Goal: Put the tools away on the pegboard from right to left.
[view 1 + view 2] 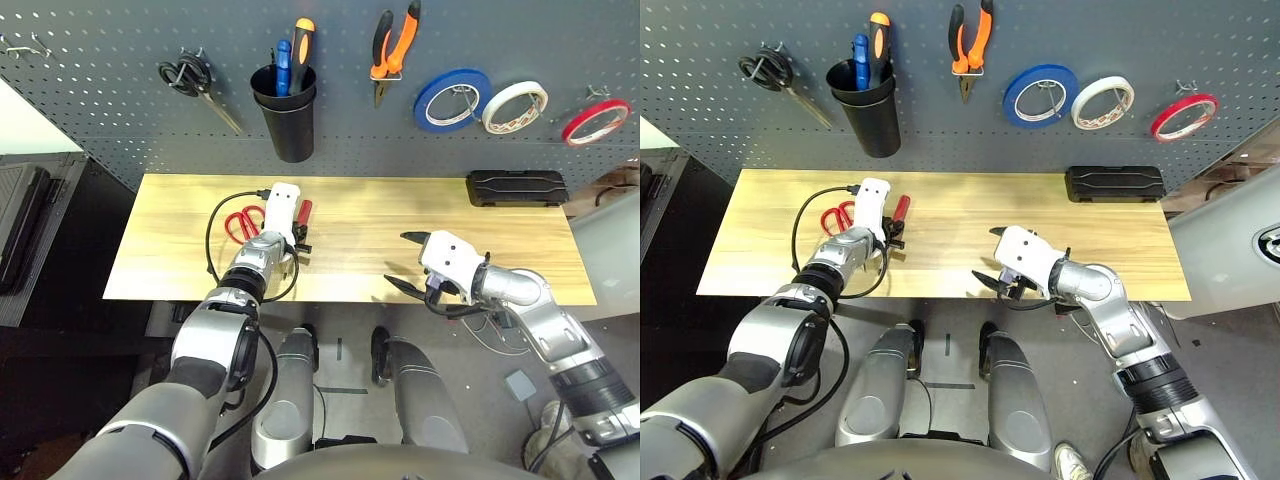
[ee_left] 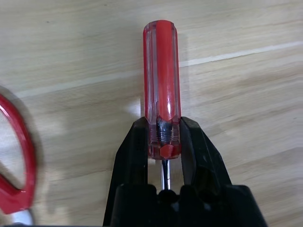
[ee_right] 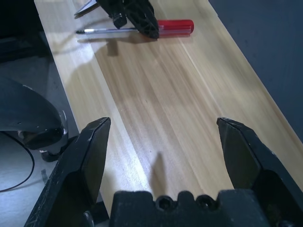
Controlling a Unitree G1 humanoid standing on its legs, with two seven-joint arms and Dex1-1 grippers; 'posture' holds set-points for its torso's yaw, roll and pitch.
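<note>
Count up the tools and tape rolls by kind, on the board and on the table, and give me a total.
Tape rolls: 3 (blue, white, red)
Scissors: 2 (black on the board, red on the table)
Screwdrivers: 3 (blue and orange in the cup, red on the table)
Pliers: 1
Total: 9

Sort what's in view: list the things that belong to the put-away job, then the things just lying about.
Job:
- red-handled screwdriver, clamped in the left tool
- red-handled scissors on the table
- orange-and-black pliers, hung
- white tape roll, hung
- pegboard

Lying about:
- blue tape roll
- red tape roll
- black-handled scissors
- black case
</note>
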